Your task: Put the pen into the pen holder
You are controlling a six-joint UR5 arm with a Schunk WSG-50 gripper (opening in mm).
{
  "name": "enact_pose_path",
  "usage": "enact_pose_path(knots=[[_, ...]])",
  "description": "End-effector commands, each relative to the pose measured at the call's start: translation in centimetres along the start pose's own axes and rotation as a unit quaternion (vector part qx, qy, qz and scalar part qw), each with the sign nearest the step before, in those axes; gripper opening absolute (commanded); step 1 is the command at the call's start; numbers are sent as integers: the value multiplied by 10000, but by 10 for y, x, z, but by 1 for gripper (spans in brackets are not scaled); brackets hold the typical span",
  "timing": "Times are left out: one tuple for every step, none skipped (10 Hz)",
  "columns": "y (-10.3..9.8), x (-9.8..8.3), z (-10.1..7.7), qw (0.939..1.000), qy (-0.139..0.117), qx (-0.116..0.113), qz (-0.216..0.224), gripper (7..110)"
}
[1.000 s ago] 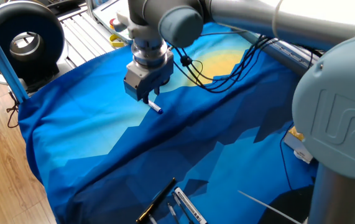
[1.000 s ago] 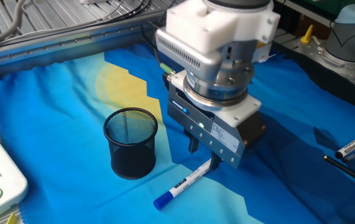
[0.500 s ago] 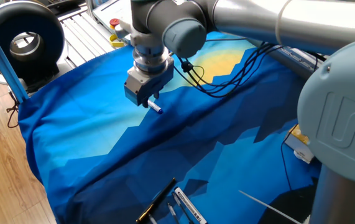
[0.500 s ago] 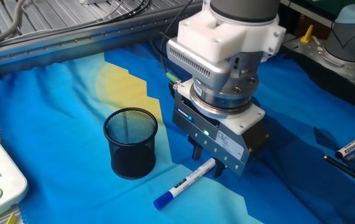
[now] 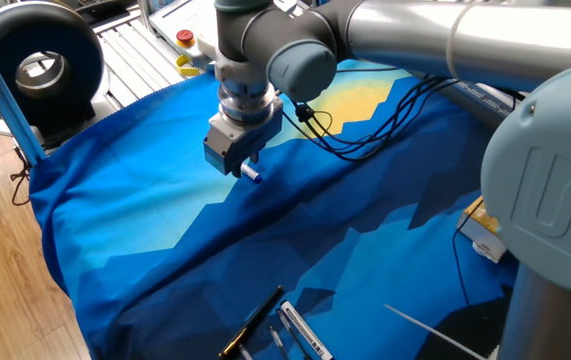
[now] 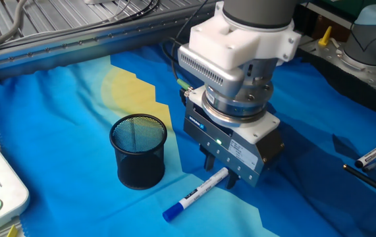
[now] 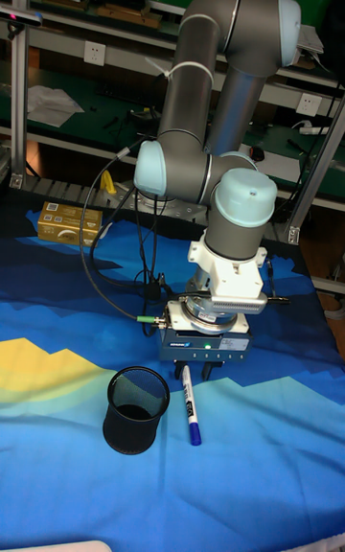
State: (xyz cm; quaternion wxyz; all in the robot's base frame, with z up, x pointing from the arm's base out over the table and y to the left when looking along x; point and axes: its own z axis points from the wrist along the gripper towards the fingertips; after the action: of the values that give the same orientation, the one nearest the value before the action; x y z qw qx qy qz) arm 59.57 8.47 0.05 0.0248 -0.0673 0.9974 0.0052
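The arm [image 7: 206, 130] runs beyond the frame in both table-side fixed views; only the tall fixed view shows it whole. Its wrist body hides part of the blue cloth [image 6: 76, 99] covering the tabletop. The pen holder [image 6: 138, 151] stands upright on the cloth, in view from the other fixed camera and the tall fixed camera; in one fixed view it is not visible.

The tool [image 6: 219, 172] hangs low over the cloth, pointing down, with its housing blocking much of its fingers [image 6: 208, 160]. The fingers straddle the upper end of the pen [image 6: 195, 193], one on each side, slightly apart. Whether the pads touch the barrel cannot be determined from any view.

The pen lies flat on the cloth, its blue cap end pointing away from the tool, just beside the pen holder and not touching it. In one fixed view only a short tip of the pen [image 5: 251, 175] shows under the tool [image 5: 242, 167].

Other pens [image 6: 375, 155] lie well apart at the cloth edge, partly cut off.
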Motion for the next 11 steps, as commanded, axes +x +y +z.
enact_pose_path(knots=[[0, 1, 4, 10000, -41, -61, 29, 44], [0, 1, 5, 10000, -41, -61, 52, 44], [1, 1, 6, 9999, -50, -68, 60, 44], [1, 1, 8, 9999, -74, -72, 68, 44], [1, 1, 10, 9999, -81, -71, 75, 44], [1, 1, 10, 9999, -81, -71, 83, 44], [2, 1, 10, 9999, -82, -79, 91, 44], [2, 1, 10, 9999, -90, -78, 107, 44], [2, 1, 11, 9999, -90, -78, 114, 44], [1, 2, 11, 9998, -90, -79, 183, 44], [1, 2, 11, 9997, -89, -72, 214, 44]])
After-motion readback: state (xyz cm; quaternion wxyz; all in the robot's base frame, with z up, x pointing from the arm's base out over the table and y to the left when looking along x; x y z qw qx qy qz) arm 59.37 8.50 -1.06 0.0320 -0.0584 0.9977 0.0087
